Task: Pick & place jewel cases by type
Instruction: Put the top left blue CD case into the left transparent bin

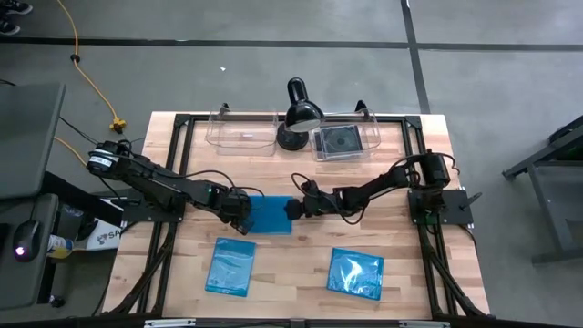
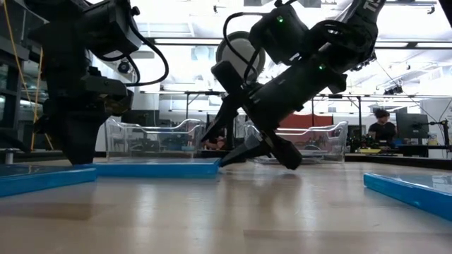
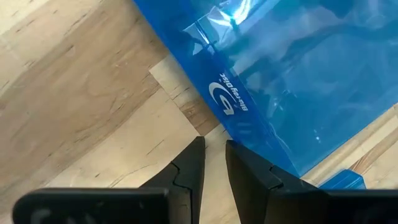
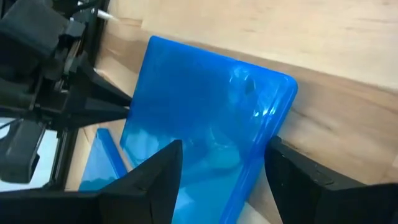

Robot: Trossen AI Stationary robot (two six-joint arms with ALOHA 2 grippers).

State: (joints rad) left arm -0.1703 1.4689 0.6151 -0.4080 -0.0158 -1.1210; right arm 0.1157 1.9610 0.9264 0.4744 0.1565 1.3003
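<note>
Three bright blue jewel cases lie flat on the wooden table. The middle one (image 1: 271, 215) (image 4: 205, 106) lies between my two grippers. My left gripper (image 1: 244, 208) (image 3: 214, 155) stands at its left edge, pointing steeply down, fingers all but shut with nothing between them. My right gripper (image 1: 293, 210) (image 4: 221, 168) reaches in low from the right, open, its two fingers on either side of the case's right-hand corner. The other blue cases lie near left (image 1: 230, 266) and near right (image 1: 355, 272). A dark case (image 1: 339, 141) lies in the right-hand clear bin. My left gripper sets the outer side of one finger (image 3: 255, 174) against the middle case's left edge (image 3: 239, 134), coming from above and slanting down. The case lies flat on the table. My right gripper's fingers flank the case's right edge (image 4: 264, 146); whether they touch it, I cannot tell.
Two clear bins stand along the far edge, the left one (image 1: 243, 132) without cases, the right one (image 1: 364, 137) holding the dark case. A black desk lamp (image 1: 296, 114) stands between them. Bare wood shows between the near cases.
</note>
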